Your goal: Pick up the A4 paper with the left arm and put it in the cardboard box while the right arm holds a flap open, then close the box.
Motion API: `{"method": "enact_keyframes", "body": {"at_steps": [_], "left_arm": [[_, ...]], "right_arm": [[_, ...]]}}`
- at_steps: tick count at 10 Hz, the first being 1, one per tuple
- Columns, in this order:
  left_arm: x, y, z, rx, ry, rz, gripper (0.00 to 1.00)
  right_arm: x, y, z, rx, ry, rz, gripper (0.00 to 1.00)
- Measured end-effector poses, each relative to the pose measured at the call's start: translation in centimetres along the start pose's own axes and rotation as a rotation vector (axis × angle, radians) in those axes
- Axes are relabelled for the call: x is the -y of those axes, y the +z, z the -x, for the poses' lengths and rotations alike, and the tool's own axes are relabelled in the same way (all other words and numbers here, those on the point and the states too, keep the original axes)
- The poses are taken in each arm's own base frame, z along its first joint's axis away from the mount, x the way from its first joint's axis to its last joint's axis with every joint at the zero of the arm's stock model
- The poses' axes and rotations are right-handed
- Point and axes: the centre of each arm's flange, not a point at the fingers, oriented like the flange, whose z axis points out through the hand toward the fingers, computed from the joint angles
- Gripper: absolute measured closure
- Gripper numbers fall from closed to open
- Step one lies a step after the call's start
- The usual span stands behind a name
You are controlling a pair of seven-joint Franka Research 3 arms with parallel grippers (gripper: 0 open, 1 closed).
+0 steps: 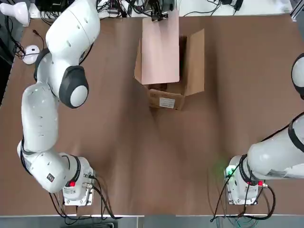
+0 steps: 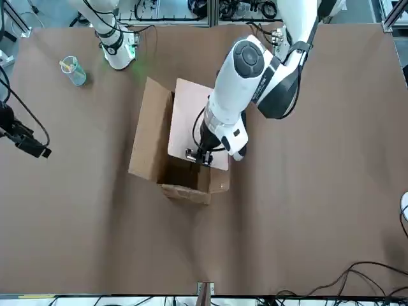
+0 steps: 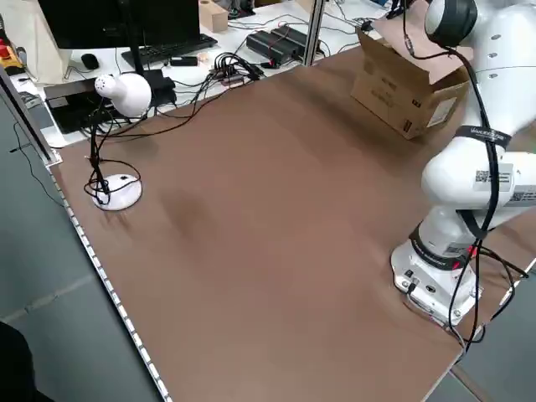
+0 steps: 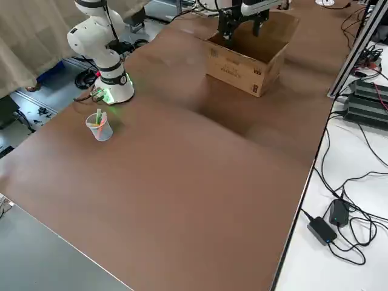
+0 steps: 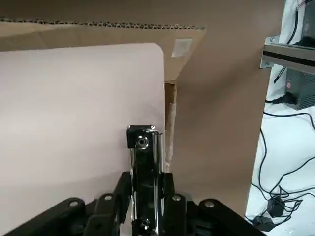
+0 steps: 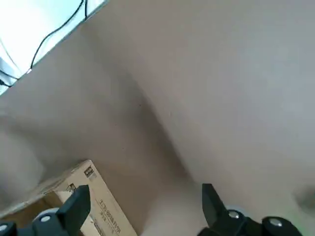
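Observation:
The brown cardboard box (image 1: 167, 97) stands at the table's far middle with its flaps up. The pale pink A4 paper (image 1: 160, 50) hangs slanted over the box's opening, its dark metal clip (image 5: 144, 152) at the far end. My left gripper (image 2: 199, 155) is above the box's far side, shut on that clip. The left wrist view has the sheet (image 5: 74, 113) spread in front of the fingers, with a box flap (image 5: 98, 27) beyond it. My right gripper (image 6: 143, 191) is open and holds nothing. It is well off to the right of the box (image 6: 93, 201), above bare table.
A clear plastic cup (image 2: 73, 70) stands near the right arm's base. On the table near its left edge stands a white desk lamp (image 3: 117, 92). Cables and black devices line the far edge (image 1: 142, 7). The box's right flap (image 1: 194, 61) stands tall.

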Motion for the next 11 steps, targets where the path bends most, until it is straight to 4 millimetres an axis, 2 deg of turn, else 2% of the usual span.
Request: {"method": "enact_keyframes", "body": {"at_steps": [2, 6, 9, 11], "left_arm": [[-0.3, 0.4, -0.1, 0.006, -0.003, 0.014, 0.7], [-0.2, 1.5, 0.5, 0.004, 0.002, 0.039, 0.7], [-0.5, 1.0, 0.7, 0.014, 0.0, 0.06, 0.7], [-0.6, 0.9, 0.7, 0.02, 0.0, 0.071, 0.7]], "right_arm": [[-0.6, -0.3, -1.1, -0.036, 0.018, -0.025, 0.0], [-0.9, -0.4, -1.4, -0.05, 0.024, -0.03, 0.0], [-0.9, -0.5, -1.5, -0.073, 0.004, -0.002, 0.0], [-0.1, -0.4, -0.9, -0.073, -0.068, 0.0, 0.0]]}}
